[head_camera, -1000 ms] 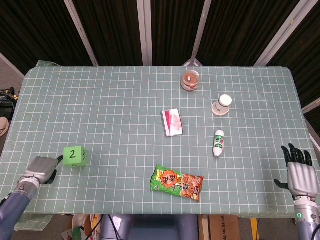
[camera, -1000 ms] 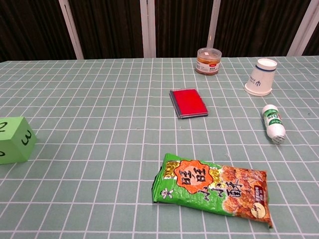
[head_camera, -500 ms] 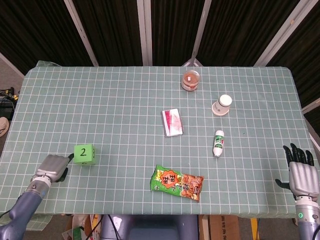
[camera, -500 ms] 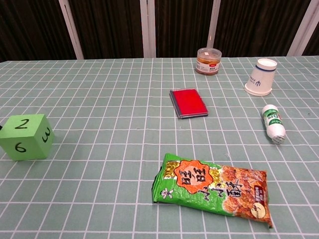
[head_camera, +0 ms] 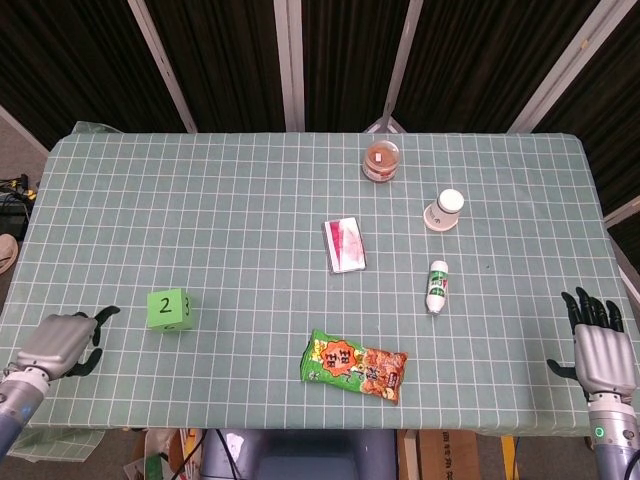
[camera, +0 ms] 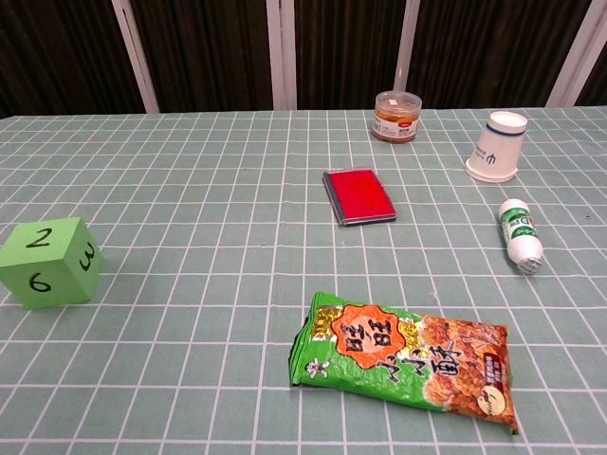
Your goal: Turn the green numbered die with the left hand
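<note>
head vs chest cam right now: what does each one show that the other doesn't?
Head only: the left hand and right hand, both off the green die, plus the table's far corners.

Chest only: the die's 6 and 3 side faces; the head view shows little beyond the 2 on top.

Both: die, snack bag, red box, white bottle, paper cup, jar.

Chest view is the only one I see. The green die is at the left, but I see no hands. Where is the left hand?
Observer: The left hand rests at the table's near left edge, apart from the green die.
Operator: Does it hold something?
Observer: No, its fingers are apart and hold nothing.
Operator: And the right hand?
Observer: The right hand is at the near right edge, fingers spread, far from the snack bag.
</note>
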### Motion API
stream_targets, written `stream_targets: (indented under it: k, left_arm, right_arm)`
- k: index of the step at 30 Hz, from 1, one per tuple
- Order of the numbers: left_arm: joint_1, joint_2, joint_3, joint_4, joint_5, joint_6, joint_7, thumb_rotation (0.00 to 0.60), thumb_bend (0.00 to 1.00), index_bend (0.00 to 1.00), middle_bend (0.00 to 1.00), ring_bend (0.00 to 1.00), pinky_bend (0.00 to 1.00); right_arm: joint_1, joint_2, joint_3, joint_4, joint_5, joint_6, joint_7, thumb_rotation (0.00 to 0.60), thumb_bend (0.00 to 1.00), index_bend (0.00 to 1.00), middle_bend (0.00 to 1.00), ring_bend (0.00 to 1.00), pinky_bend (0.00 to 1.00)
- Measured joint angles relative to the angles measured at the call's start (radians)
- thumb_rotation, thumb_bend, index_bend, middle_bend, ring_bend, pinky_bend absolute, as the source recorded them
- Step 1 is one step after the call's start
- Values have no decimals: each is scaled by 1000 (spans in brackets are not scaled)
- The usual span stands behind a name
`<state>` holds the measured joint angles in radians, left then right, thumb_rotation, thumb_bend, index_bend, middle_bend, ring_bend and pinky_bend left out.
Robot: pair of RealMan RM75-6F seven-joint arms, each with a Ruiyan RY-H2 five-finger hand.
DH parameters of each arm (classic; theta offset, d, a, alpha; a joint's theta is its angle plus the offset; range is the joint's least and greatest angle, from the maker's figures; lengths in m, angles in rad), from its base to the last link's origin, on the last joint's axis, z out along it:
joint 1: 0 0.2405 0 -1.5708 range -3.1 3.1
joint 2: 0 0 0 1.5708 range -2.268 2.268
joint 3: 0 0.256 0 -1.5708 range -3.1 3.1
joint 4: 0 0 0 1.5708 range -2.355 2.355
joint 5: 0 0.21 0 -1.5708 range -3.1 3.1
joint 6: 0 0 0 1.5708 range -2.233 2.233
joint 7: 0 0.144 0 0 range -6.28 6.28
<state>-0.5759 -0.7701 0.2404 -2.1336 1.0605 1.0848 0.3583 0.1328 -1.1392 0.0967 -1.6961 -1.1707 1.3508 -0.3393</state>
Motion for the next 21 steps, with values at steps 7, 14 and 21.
stream_targets:
  k: [7, 14, 21]
  left_arm:
    - [278, -163, -29, 216, 382, 399, -141, 600, 563, 144, 171, 54, 247]
    - [432, -378, -107, 440, 488, 612, -130, 600, 554, 144, 142, 34, 212]
    - [466, -432, -159, 536, 563, 695, -180, 600, 532, 144, 132, 15, 174]
  right_arm:
    - [-6, -1, 0, 14, -62, 30, 61, 600, 79, 110, 31, 92, 36]
    - [-18, -12, -2, 77, -207, 109, 199, 600, 79, 109, 31, 91, 36]
    - [-34, -16, -8, 118, -273, 160, 265, 600, 80, 109, 31, 91, 36]
